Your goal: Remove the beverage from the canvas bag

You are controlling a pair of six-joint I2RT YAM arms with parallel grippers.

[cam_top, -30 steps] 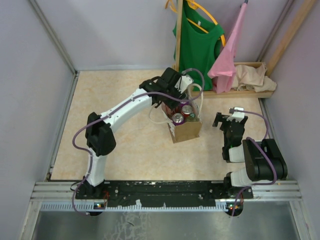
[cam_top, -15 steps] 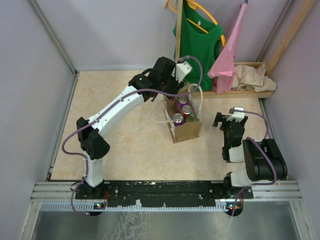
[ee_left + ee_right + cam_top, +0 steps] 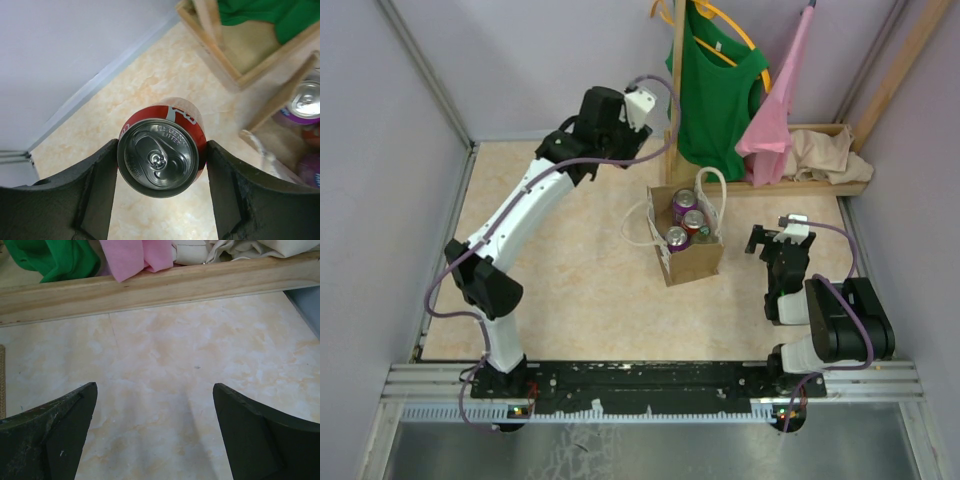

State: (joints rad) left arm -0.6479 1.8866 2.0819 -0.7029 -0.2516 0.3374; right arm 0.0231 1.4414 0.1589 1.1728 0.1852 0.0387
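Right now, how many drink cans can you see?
4. One red can is clamped in the left gripper, outside the canvas bag. Three stand in the bag: a purple can, a second red can, a second purple can. More may be hidden inside.

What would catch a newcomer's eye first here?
The left pincer, up at the table's far side, clamps a red beverage can by its sides. Right of it the canvas bag stands open with more cans inside, and a green shirt and pink garment hang on the wooden rack behind.
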